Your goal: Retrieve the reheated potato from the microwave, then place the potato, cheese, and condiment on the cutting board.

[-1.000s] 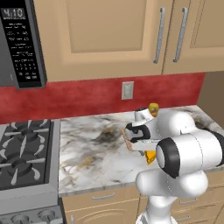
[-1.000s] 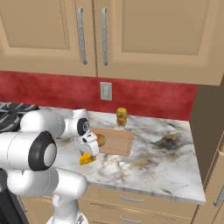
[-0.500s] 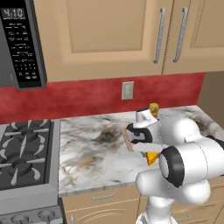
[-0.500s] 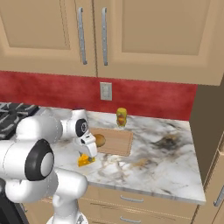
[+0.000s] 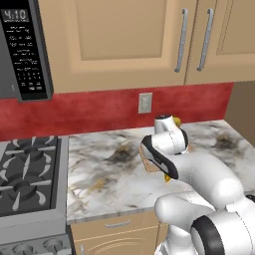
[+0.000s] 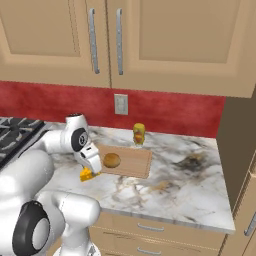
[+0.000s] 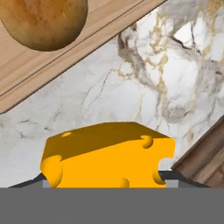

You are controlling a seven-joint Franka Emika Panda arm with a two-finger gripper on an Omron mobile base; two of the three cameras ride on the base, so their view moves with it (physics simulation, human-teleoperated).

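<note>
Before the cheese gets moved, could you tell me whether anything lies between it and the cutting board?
Nothing visible does. The cheese is held above the marble counter just off the cutting board, with bare counter between them. The potato already lies on the board, leaving free wood beside it. The tool sits on either side of the cheese.

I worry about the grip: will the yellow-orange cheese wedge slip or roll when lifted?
The yellow-orange cheese wedge has flat faces, so it probably will not roll. Its tapering sides could let it slide between the tool's fingers. It looks small, likely light.
</note>
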